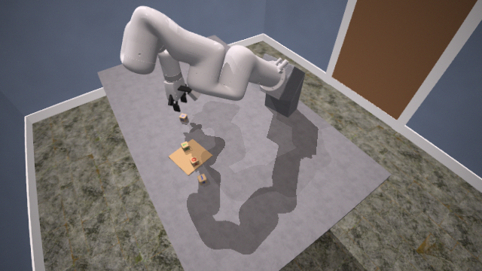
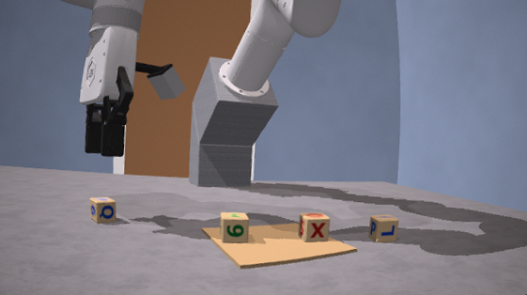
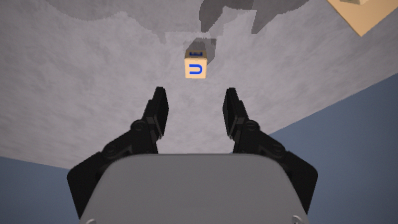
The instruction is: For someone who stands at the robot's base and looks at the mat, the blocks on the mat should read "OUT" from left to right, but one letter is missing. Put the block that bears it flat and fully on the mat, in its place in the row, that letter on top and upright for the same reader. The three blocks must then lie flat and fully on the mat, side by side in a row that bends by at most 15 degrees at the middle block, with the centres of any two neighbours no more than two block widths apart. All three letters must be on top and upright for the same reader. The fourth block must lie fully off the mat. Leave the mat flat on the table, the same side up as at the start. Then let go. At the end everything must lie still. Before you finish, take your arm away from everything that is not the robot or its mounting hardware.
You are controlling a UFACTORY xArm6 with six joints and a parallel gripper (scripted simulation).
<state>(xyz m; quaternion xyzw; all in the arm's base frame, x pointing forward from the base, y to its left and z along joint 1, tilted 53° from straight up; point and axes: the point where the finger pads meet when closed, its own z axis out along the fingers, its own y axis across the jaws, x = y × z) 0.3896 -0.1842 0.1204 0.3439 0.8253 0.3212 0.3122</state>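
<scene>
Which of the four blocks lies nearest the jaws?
The lone block with the blue U on top, off the mat; the wrist view shows it just ahead of the open, empty gripper.

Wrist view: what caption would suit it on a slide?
Open gripper hangs above the grey table, aimed at a lone block with a blue U on top.

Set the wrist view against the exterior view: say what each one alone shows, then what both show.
Only the wrist view shows the blue U on top of the lone block, seen between the open fingers. Only the exterior view shows the two blocks on the mat, green 9 and red X, and the L block beyond. Both show the gripper hanging above the table, holding nothing.
</scene>
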